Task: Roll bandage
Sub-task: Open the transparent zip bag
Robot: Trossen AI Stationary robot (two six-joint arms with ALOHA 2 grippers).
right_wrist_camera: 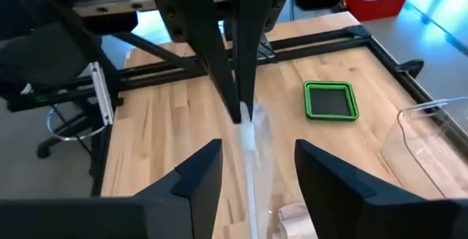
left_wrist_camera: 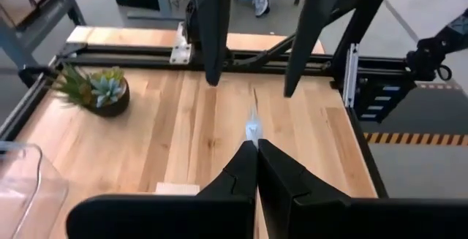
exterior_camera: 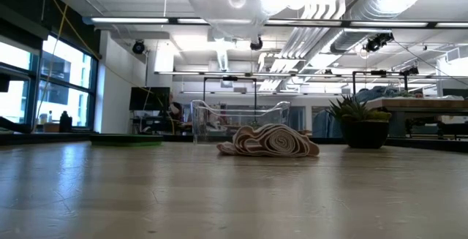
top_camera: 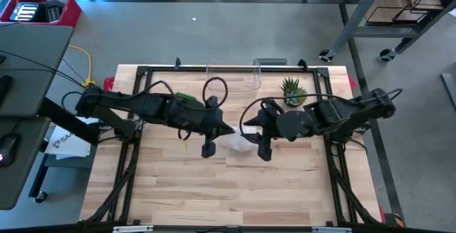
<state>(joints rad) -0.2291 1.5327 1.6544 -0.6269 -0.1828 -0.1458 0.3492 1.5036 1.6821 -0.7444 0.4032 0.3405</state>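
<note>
The bandage [exterior_camera: 270,140], beige with darker stripes, lies in a loose, partly wound heap on the wooden table, under the spot where both arms meet [top_camera: 239,145]; its edge also shows in the right wrist view [right_wrist_camera: 292,218]. High above it, my left gripper [left_wrist_camera: 256,142] is shut on a thin clear plastic film [right_wrist_camera: 252,140], which also shows at the top of the low view [exterior_camera: 223,5]. My right gripper [right_wrist_camera: 257,148] faces it tip to tip, open, its fingers [left_wrist_camera: 213,71] apart on either side of the film's line, touching nothing. My left gripper pinches the clear film's upper edge [left_wrist_camera: 252,128] between its two shut fingertips. The fingers slant down from the table's left side. The film hangs below the fingertips [right_wrist_camera: 241,107], slack and clear of the table.
A small potted succulent [top_camera: 293,90] and a clear plastic box [top_camera: 231,76] stand at the table's far side, and a green square tray [right_wrist_camera: 330,100] lies at the far left. Black frame rails [top_camera: 214,69] run round the table's edges. Bare wood lies toward the near edge.
</note>
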